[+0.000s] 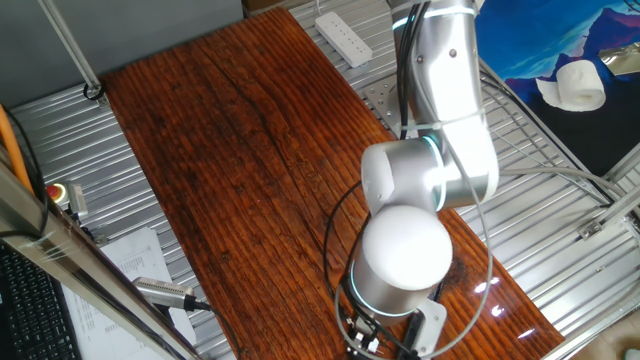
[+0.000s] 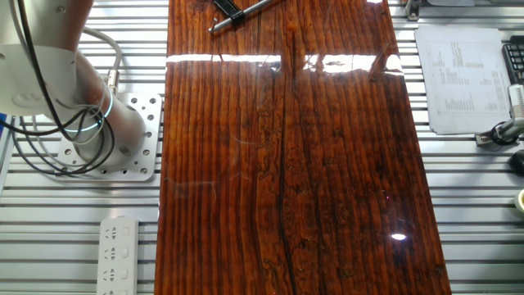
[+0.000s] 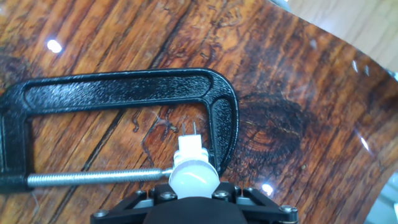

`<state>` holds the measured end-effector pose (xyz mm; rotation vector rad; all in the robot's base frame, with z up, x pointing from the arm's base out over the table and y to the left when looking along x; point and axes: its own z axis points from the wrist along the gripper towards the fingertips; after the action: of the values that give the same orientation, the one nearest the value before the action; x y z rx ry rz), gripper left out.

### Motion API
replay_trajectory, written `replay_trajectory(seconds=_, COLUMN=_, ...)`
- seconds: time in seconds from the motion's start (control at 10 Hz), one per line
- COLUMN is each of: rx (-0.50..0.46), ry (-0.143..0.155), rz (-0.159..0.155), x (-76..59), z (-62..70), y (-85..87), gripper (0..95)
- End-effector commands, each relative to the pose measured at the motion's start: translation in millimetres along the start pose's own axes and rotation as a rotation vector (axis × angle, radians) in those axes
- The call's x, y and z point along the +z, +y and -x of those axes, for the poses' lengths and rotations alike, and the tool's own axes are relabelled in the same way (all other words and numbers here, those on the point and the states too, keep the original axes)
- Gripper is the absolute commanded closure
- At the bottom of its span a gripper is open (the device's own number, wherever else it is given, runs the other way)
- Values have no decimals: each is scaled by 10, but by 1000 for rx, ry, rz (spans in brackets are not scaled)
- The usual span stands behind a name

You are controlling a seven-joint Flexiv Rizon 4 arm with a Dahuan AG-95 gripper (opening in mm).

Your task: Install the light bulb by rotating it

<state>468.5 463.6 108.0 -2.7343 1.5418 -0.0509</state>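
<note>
In the hand view the light bulb (image 3: 194,177) shows as a small white dome low in the middle. My gripper (image 3: 194,188) is shut on it, with a black finger (image 3: 146,200) on each side of the dome. Just beyond the dome is a white block (image 3: 191,149) with two thin pins, between the screw tip (image 3: 168,172) and the right arm of a black C-clamp (image 3: 124,84) that lies flat on the wooden table (image 3: 280,124). I cannot tell whether the bulb and the block are joined. In one fixed view the arm (image 1: 405,250) hides the bulb.
A white power strip (image 1: 343,38) lies beside the table's long side, and shows again as the power strip (image 2: 115,254) in the other fixed view. A black and silver tool (image 2: 237,12) lies at the table's edge. A printed sheet (image 2: 458,78) sits on the metal rack beside the table.
</note>
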Motion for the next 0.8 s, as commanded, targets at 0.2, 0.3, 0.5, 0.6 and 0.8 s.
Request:
replay_trajectory(seconds=0.2, rx=114, ry=13, rz=-6, x=6, z=-6, y=-12, gripper=570)
replay_trajectory(seconds=0.3, rx=169, ry=25, rz=-1, x=6, z=-6, y=-12, gripper=570)
replay_trajectory(seconds=0.5, rx=240, ry=28, rz=-1, x=5, z=-9, y=-11, gripper=570)
replay_trajectory(seconds=0.6, rx=287, ry=29, rz=-2, x=4, z=-12, y=-10, gripper=570)
replay_trajectory(seconds=0.8, rx=366, ry=28, rz=-2, x=3, z=-17, y=-7, gripper=570)
